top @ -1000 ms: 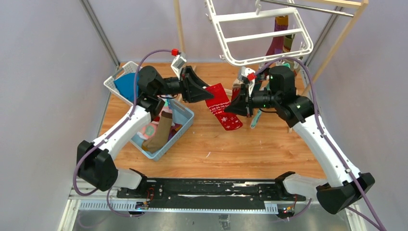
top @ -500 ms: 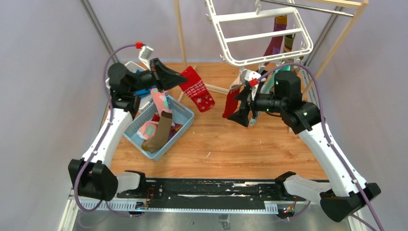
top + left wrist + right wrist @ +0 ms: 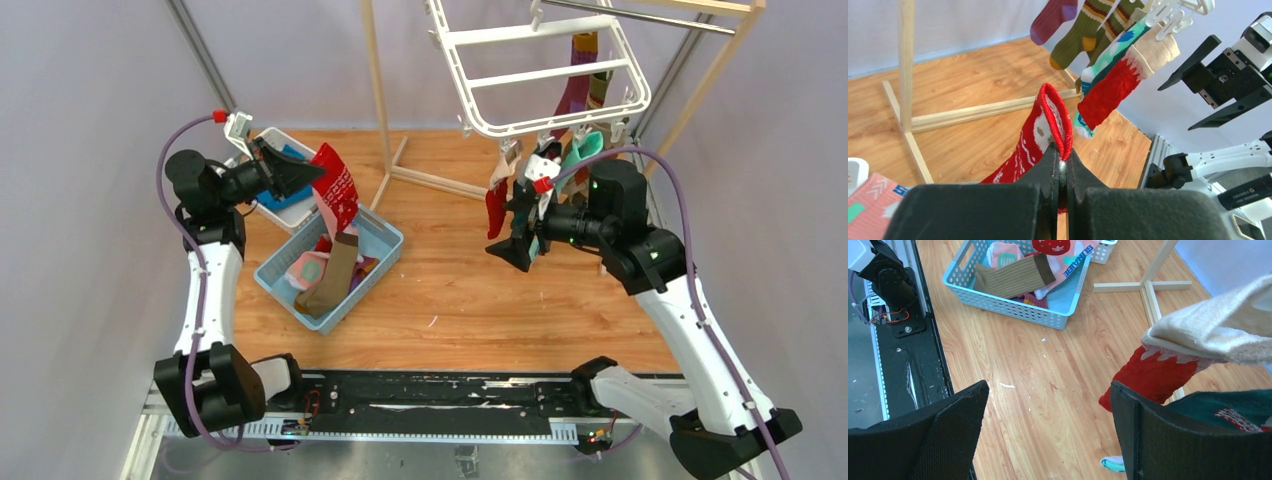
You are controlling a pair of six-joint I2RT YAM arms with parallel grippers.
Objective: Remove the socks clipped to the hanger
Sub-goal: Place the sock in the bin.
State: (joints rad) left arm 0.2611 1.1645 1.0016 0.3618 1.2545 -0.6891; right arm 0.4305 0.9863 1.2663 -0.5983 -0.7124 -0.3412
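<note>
My left gripper [image 3: 303,176] is shut on the cuff of a red sock with white patterns [image 3: 338,192], which dangles over the light blue basket [image 3: 388,262]. In the left wrist view that red sock's cuff [image 3: 1054,116] is pinched between the closed jaws of the left gripper [image 3: 1064,159]. The white hanger [image 3: 482,84] hangs at the top, with socks clipped along its right side: a red sock with a cream cuff [image 3: 496,207], a teal one [image 3: 583,150] and a purple one [image 3: 577,82]. My right gripper [image 3: 516,226] is open and empty beside the red cream-cuffed sock [image 3: 1154,376].
The light blue basket [image 3: 1013,308] holds a brown striped sock [image 3: 333,275] and pink patterned ones. A white basket [image 3: 285,212] with a blue cloth stands behind it. The wooden rack's pole [image 3: 377,85] and foot [image 3: 440,182] stand at the back.
The left arm swung back and to the left, carrying the red patterned sock from mid-table to over the basket. The right gripper opened, let that sock go and moved toward the hanging socks.
</note>
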